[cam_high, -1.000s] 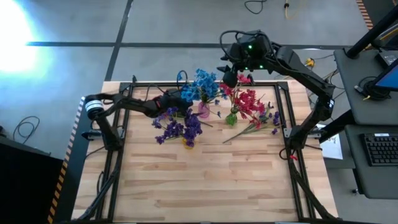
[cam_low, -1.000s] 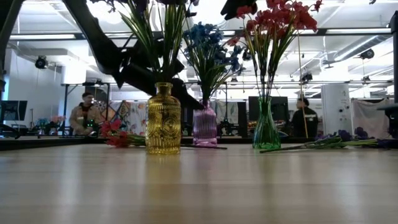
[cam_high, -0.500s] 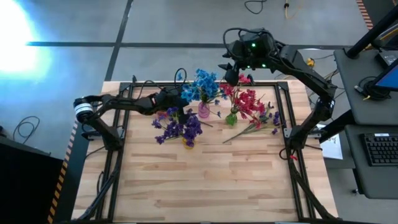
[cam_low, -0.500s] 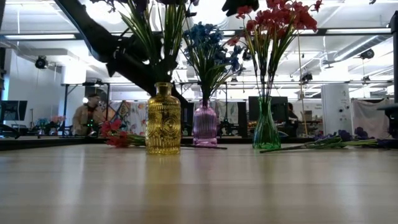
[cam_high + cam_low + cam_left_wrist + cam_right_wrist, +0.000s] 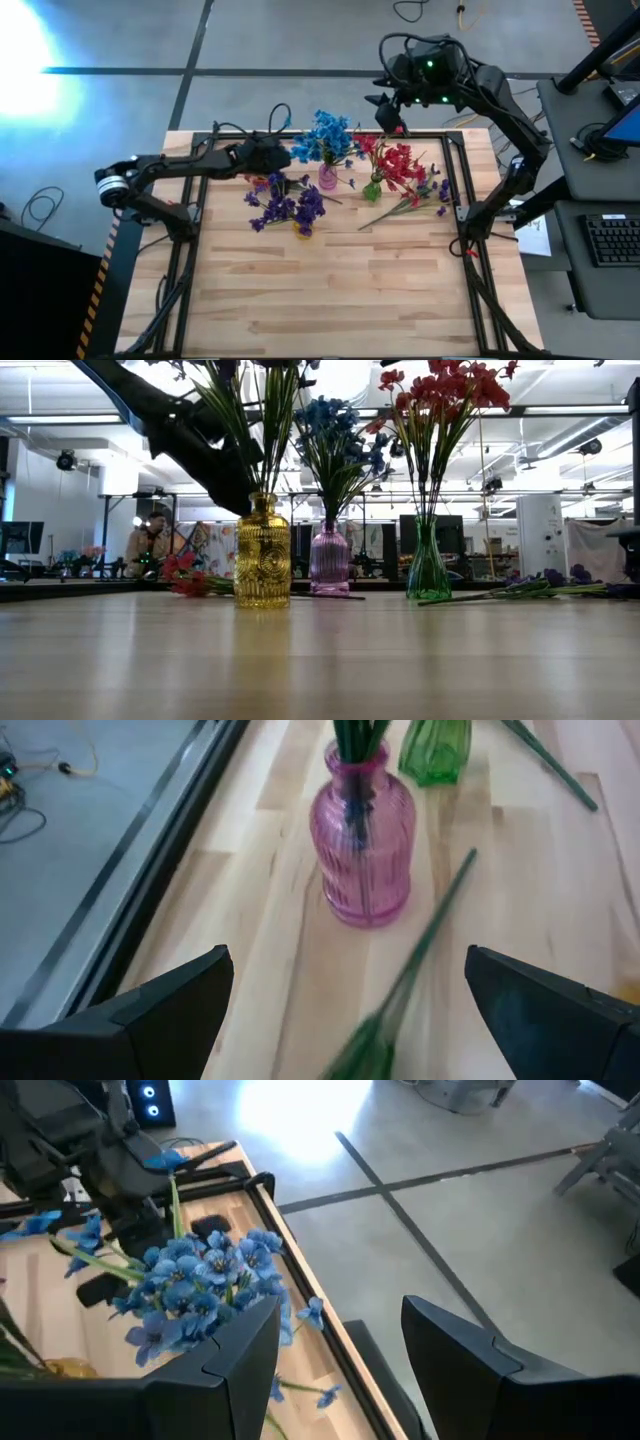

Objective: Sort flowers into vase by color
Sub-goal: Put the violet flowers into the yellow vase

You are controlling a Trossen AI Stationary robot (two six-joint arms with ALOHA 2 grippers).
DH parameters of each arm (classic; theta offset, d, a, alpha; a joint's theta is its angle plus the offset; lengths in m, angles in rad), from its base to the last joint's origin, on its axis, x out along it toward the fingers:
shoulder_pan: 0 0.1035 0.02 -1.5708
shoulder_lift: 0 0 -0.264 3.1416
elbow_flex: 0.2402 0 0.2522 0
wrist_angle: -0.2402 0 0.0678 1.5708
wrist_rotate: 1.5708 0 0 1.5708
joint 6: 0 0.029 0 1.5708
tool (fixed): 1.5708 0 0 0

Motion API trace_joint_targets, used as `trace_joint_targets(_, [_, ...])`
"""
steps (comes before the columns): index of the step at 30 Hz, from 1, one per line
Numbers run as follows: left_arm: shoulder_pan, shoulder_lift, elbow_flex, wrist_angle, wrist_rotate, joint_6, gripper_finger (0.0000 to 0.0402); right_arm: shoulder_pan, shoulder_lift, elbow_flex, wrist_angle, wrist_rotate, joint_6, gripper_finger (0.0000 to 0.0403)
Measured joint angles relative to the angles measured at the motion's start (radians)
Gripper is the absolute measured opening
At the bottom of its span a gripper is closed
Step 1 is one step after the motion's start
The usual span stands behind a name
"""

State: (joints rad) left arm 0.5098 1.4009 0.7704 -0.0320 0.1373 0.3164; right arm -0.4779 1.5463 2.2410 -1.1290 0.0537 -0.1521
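1. No brand, label or writing is readable in any view.
2. Your left gripper (image 5: 272,157) sits near the table's (image 5: 330,300) far edge, just left of the pink vase (image 5: 362,840); its fingers (image 5: 160,1010) are spread wide with nothing between them.
3. Your right gripper (image 5: 388,112) hangs over the far edge toward the far-right corner, fingers (image 5: 235,1370) apart and empty.
4. Three vases stand in a group in the far half of the table: yellow vase (image 5: 262,552) with purple flowers (image 5: 285,205), pink vase with blue flowers (image 5: 325,138), green vase (image 5: 427,565) with red flowers (image 5: 398,163).
5. Loose stems (image 5: 410,205) lie on the table right of the green vase, toward the right edge; bloom colours there look mixed, hard to make out.
6. Another loose stem (image 5: 410,970) lies beside the pink vase; its bloom end is blurred and cut off in the left wrist view.
7. In the low view more red blooms (image 5: 190,575) lie on the table behind the yellow vase, partly hidden.
8. The left arm (image 5: 170,420) crosses behind the vase tops in the low view; bloom tops are cut off there.
9. The whole near half of the table is bare wood, open for moving.
10. A person (image 5: 150,545) shows far back in the room.
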Motion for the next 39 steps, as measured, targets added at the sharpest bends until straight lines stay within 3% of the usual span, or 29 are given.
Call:
trace_joint_targets(6, [0.000, -0.116, 0.014, -0.133, -0.116, -0.010, 0.0382, 0.000, 0.000, 0.068, -0.049, 0.000, 0.024, 0.0203])
trace_joint_targets(12, [0.001, -0.212, 0.154, -0.394, -0.251, -0.022, 0.0382, 0.014, -0.006, 0.116, -0.088, -0.001, 0.032, 0.0203])
trace_joint_targets(18, [-0.004, -0.236, 0.347, -0.738, -0.260, -0.118, 0.0382, 0.063, -0.033, 0.113, -0.124, -0.001, 0.075, 0.0203])
trace_joint_targets(23, [-0.069, -0.261, 0.456, -0.867, -0.265, -0.188, 0.0380, 0.142, -0.072, 0.114, -0.166, -0.002, 0.131, 0.0203])
trace_joint_targets(27, [-0.202, -0.280, 0.515, -0.873, -0.303, -0.259, 0.0373, 0.203, -0.121, 0.114, -0.198, -0.004, 0.202, 0.0203])
trace_joint_targets(34, [-0.597, -0.257, 0.595, -0.836, -0.627, -0.387, 0.0363, 0.365, -0.142, 0.113, -0.292, -0.009, 0.340, 0.0203])
trace_joint_targets(39, [-0.815, -0.200, 0.636, -0.747, -0.707, -0.470, 0.0362, 0.522, -0.145, 0.113, -0.306, -0.010, 0.427, 0.0203])
